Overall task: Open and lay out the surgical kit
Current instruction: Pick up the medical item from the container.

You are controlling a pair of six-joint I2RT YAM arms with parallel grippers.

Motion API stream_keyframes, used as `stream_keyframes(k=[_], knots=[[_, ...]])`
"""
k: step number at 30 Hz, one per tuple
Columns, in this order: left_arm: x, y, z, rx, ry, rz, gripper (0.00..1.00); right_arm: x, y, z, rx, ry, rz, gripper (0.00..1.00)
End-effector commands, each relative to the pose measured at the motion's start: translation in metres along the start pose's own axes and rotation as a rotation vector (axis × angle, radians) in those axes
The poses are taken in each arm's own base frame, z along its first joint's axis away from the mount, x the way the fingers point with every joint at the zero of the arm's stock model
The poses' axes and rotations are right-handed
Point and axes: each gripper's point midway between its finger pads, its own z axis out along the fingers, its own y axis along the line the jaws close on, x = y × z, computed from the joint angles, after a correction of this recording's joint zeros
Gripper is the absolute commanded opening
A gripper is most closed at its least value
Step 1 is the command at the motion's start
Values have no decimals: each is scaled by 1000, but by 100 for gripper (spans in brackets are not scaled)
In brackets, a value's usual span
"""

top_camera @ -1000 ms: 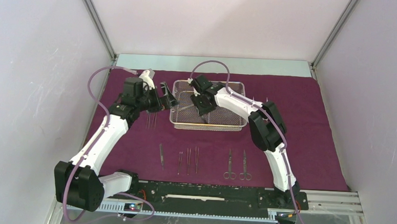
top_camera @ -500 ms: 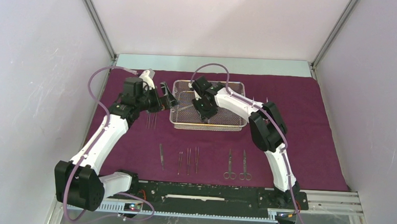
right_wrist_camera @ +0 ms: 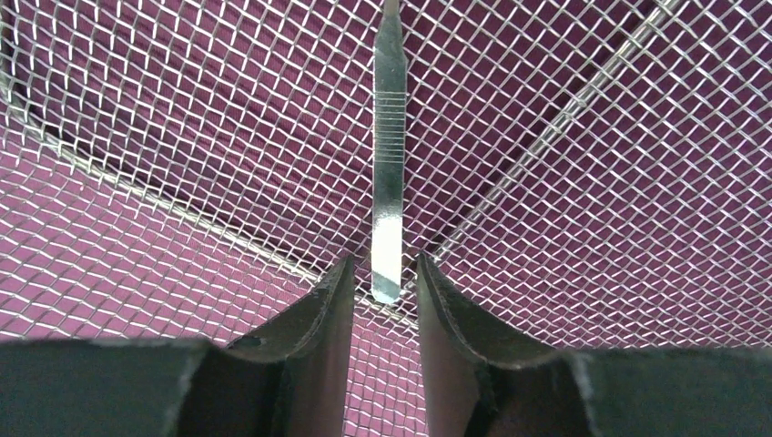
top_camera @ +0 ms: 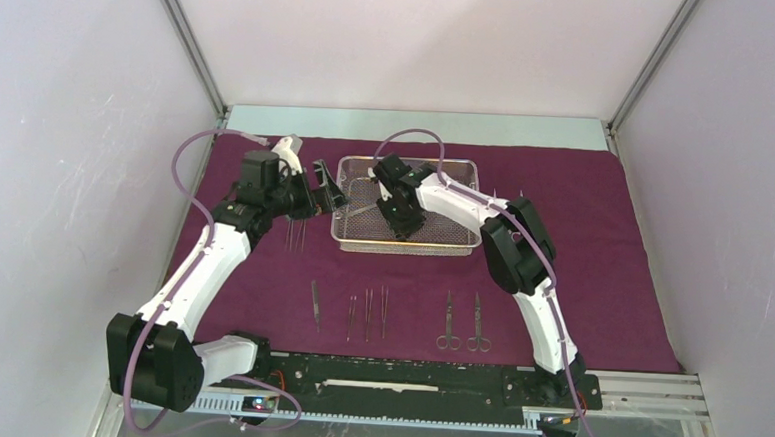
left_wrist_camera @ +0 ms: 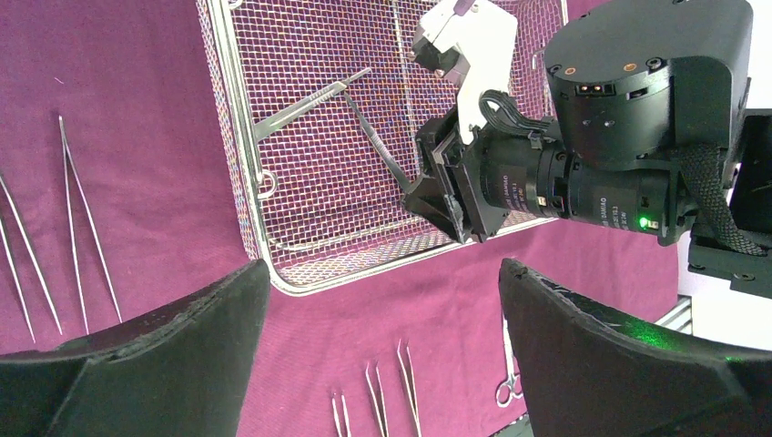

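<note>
One view only, right wrist: right tool (right_wrist_camera: 382,273) apart, straddling steel handle (right_wrist_camera: 388,137); left tool (left_wrist_camera: 382,273) wide apart.

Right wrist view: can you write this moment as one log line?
right fingers: either side of steel handle, gaps showing | left fingers: wide open, empty, by mesh tray rim

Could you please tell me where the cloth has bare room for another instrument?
Bare cloth lies between the tweezers and scissors in the near row, and right of the tray. Left of it, the left gripper crowds.
</note>
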Motion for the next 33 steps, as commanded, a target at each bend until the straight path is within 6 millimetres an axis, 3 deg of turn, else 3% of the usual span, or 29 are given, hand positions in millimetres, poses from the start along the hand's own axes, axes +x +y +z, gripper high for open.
stream_keyframes(k=[1, 11, 24, 33], knots=[[3, 3, 2, 12, -6, 5, 100, 4, 2, 11, -2, 24, 12, 35], [3, 2, 4, 21, -3, -5, 100, -3, -2, 2, 8, -12, 27, 17], [-2, -9, 5, 63, 0, -47, 100, -25, -2, -32, -5, -109, 48, 11], [-3, -16, 9, 97, 9, -85, 100, -30, -2, -40, -9, -130, 58, 10]])
